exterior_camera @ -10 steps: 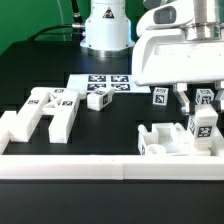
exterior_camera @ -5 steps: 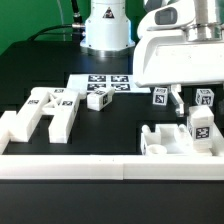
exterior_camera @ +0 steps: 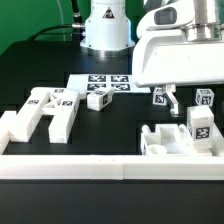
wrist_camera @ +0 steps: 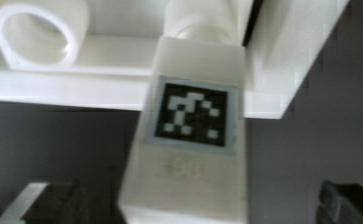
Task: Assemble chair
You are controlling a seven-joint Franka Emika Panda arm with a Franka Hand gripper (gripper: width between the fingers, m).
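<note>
Chair in parts. Gripper (wrist_camera: 192,198) jaws wide, straddling tagged bar (wrist_camera: 192,110), gap each side, nothing held. Bar upright on panel assembly (exterior_camera: 165,140), exterior view's right; probably seated in socket, joint hidden. H-frame (exterior_camera: 45,110) well apart, exterior view's left, unattached.

marker board (exterior_camera: 108,80) flat on black table (exterior_camera: 110,125), low white wall (exterior_camera: 100,167) along near edge

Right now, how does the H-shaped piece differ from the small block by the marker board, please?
The H-shaped piece is much larger than the small block. The H-shaped piece is bars joined by a crossbar; the small block is one compact chunk. The H-shaped piece lies by the border wall; the small block sits farther back, at the marker board. Both are matte white with tags.
</note>
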